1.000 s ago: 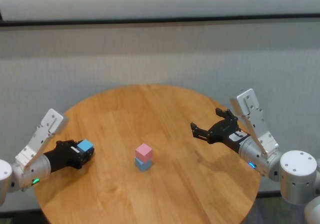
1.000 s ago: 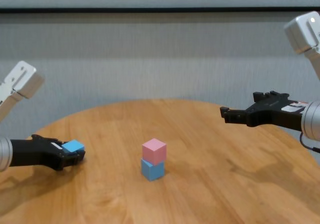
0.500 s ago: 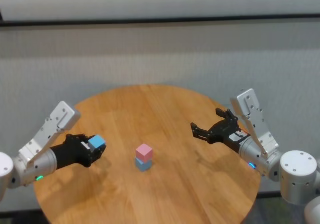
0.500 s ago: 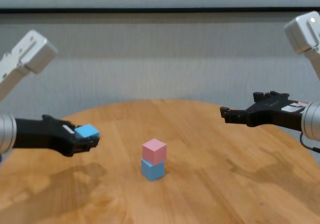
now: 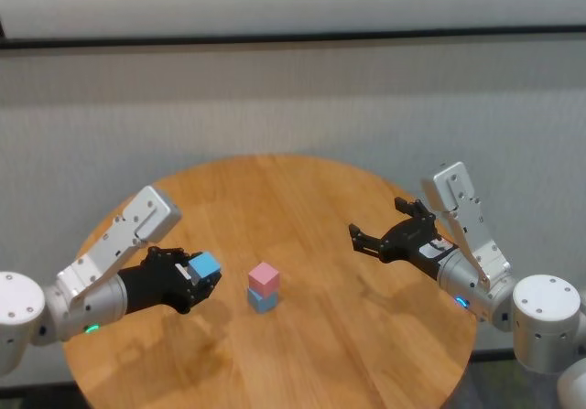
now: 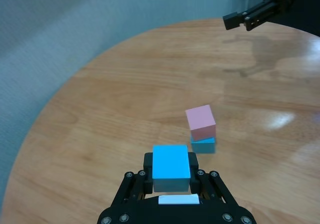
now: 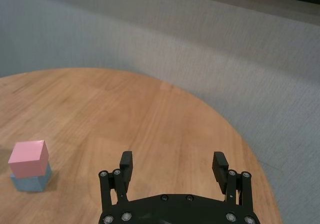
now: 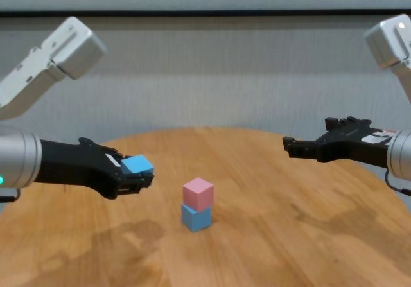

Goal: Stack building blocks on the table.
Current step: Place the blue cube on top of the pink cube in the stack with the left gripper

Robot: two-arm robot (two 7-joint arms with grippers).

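A pink block (image 5: 264,276) sits on a light blue block (image 5: 262,300) near the middle of the round wooden table (image 5: 302,208); the stack also shows in the chest view (image 8: 197,193), the left wrist view (image 6: 201,123) and the right wrist view (image 7: 29,158). My left gripper (image 5: 203,274) is shut on the second light blue block (image 5: 205,264), held above the table just left of the stack; this block also shows in the left wrist view (image 6: 171,162) and the chest view (image 8: 137,165). My right gripper (image 5: 359,239) is open and empty, hovering right of the stack.
A grey wall (image 5: 293,98) runs behind the table. The table's edge curves close behind both arms. Bare tabletop lies in front of the stack (image 8: 257,248).
My left gripper has lifted the light blue block and carried it rightward toward the stack. The right arm and the stack have not moved.
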